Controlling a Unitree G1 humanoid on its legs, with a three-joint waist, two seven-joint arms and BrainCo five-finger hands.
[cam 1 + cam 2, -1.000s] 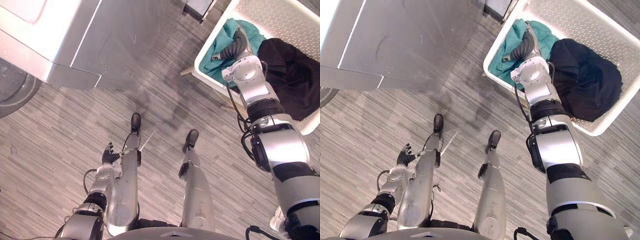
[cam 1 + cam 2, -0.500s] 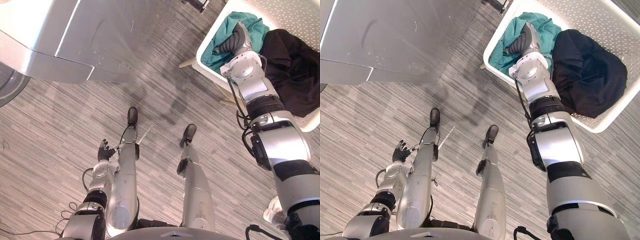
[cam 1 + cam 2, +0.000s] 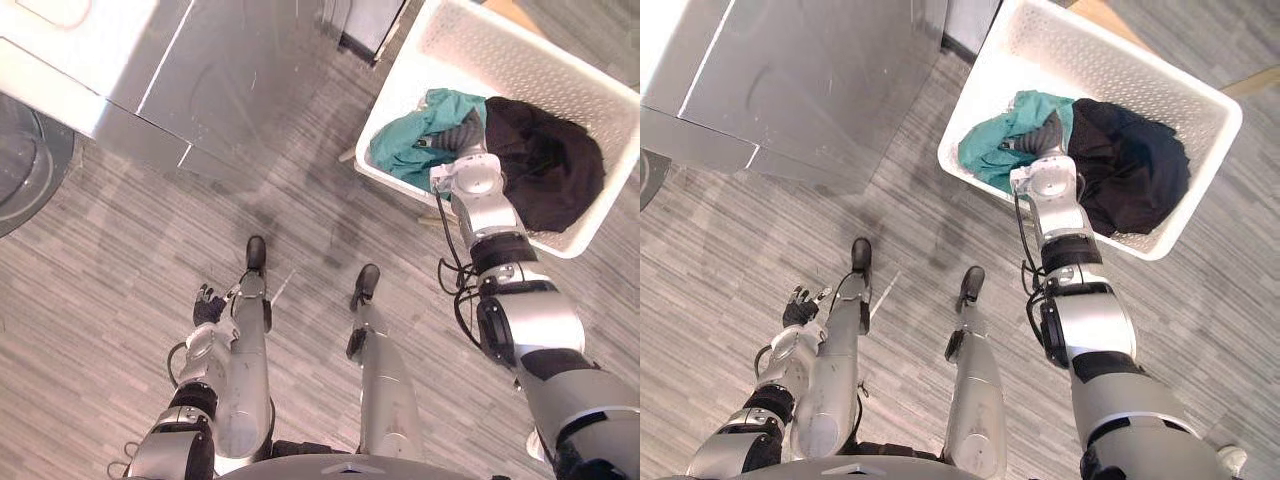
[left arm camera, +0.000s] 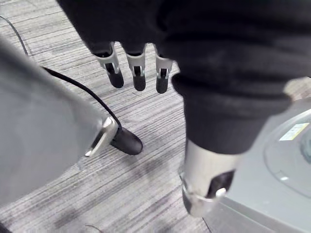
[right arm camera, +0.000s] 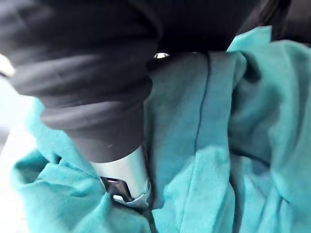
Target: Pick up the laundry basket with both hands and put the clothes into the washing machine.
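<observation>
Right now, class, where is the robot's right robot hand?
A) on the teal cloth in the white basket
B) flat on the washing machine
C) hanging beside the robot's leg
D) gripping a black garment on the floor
A: the right robot hand rests on the teal cloth inside the white basket.

Readable text: none.

One candidate noted: a small pale sticker (image 4: 293,131) with a yellow band, lying flat on a grey panel (image 4: 265,194) in the left wrist view. Its print is too small to resolve into letters or numbers.

Washing machine (image 3: 200,80), at 11 o'clock in the left eye view: its grey faces are checked, with no characters legible.
</observation>
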